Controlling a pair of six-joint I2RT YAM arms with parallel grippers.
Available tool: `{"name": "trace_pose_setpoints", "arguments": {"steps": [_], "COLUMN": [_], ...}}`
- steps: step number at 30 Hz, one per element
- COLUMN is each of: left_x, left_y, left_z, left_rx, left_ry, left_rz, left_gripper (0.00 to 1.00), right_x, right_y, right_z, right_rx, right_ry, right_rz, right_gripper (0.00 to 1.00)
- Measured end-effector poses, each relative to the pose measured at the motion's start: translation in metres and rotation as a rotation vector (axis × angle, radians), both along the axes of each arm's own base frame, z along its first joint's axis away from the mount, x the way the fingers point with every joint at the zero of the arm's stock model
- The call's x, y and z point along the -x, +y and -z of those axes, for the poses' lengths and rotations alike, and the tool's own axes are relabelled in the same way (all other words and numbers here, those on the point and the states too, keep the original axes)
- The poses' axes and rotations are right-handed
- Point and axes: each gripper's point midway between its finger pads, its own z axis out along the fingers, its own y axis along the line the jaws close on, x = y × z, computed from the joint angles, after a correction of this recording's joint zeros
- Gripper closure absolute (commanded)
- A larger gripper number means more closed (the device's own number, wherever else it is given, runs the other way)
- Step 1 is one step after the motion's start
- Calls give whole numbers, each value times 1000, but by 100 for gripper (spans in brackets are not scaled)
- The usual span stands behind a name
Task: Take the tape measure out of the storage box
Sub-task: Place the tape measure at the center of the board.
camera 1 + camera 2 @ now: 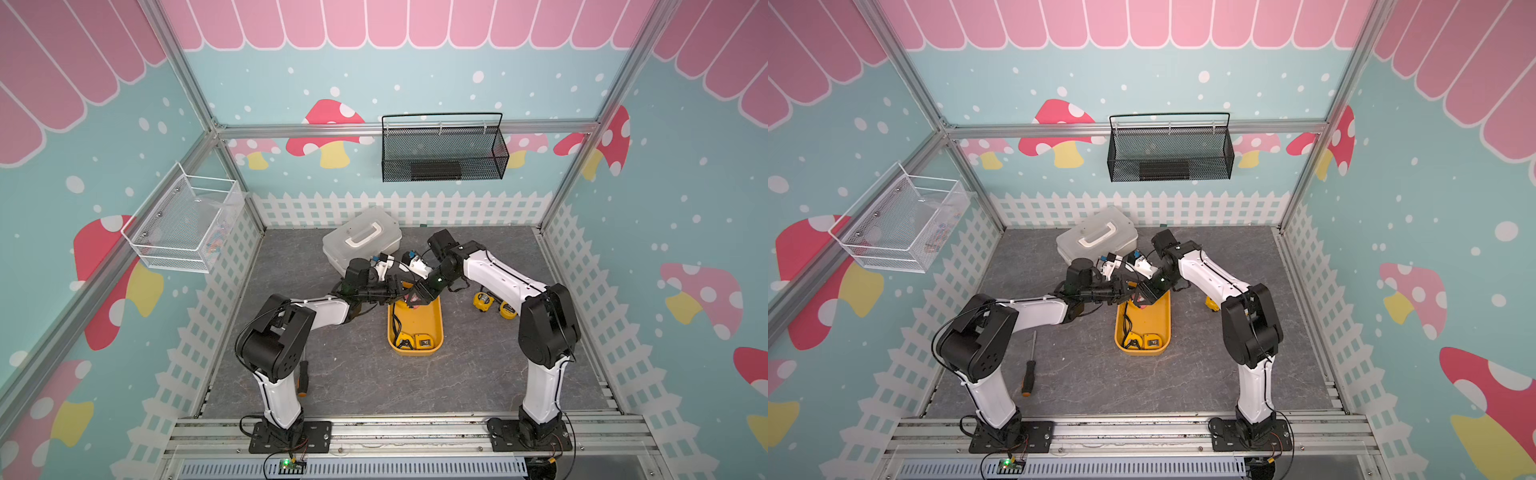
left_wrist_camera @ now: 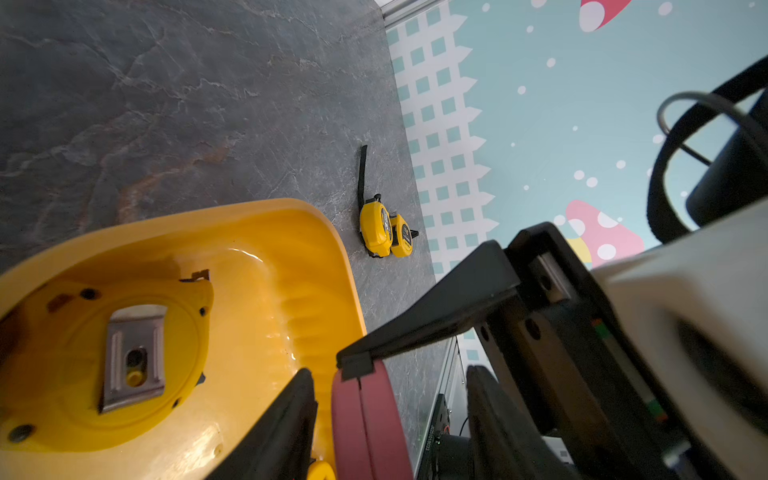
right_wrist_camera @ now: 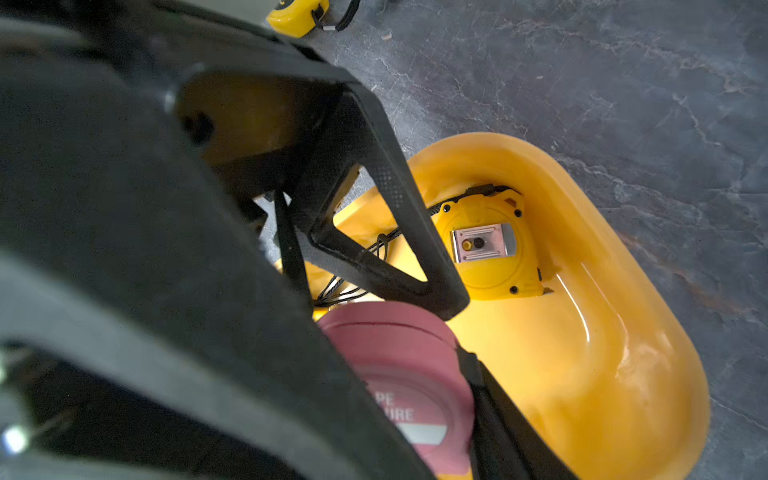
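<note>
- Red tape measure [image 3: 399, 374] sits between the fingers of the right gripper [image 3: 390, 345], which is closed on its sides.
- Left gripper [image 2: 388, 374] straddles the same red tape measure from the opposite side and is partly open. One finger [image 2: 286, 424] stands just beside the red case with a sliver of gap, and its partner stands farther off.
- Directly under both grippers we see the far end of the storage box [image 1: 440, 324]. The red tape measure is at that end's rim, and we cannot tell how high above it.
- Inside the box, at the end away from the grippers, a yellow tape measure [image 3: 490, 249] lies with its metal clip up. Another yellow tape measure [image 1: 401, 341] lies just beside it.
- Outward from the right gripper, well apart on the grey table [image 1: 332, 374], we find two more yellow tape measures [image 2: 384, 230] near each other.
- Beyond the left gripper, near its wrist, sits a white lidded case [image 1: 361, 241].
</note>
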Motion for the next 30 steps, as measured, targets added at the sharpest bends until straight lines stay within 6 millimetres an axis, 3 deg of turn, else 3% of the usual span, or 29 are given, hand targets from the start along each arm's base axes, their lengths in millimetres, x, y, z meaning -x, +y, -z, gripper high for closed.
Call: {"name": "trace_pose_setpoints", "arguments": {"steps": [9, 19, 24, 30], "left_x": [7, 8, 9, 11], "left_y": [-2, -2, -3, -2], "left_z": [12, 18, 20, 23], "left_rx": [-56, -83, -87, -99], "left_ry": [26, 52, 54, 62], "left_rz": [24, 17, 21, 24], "left_gripper": [70, 85, 87, 87], "right_x": [1, 2, 2, -4], "right_y": [-2, -5, -5, -11], "right_z": [3, 6, 6, -2], "right_rx": [10, 28, 26, 20], "right_ry": [7, 8, 11, -17], "right_rz": [3, 9, 11, 34], "right_gripper": [48, 46, 27, 16]}}
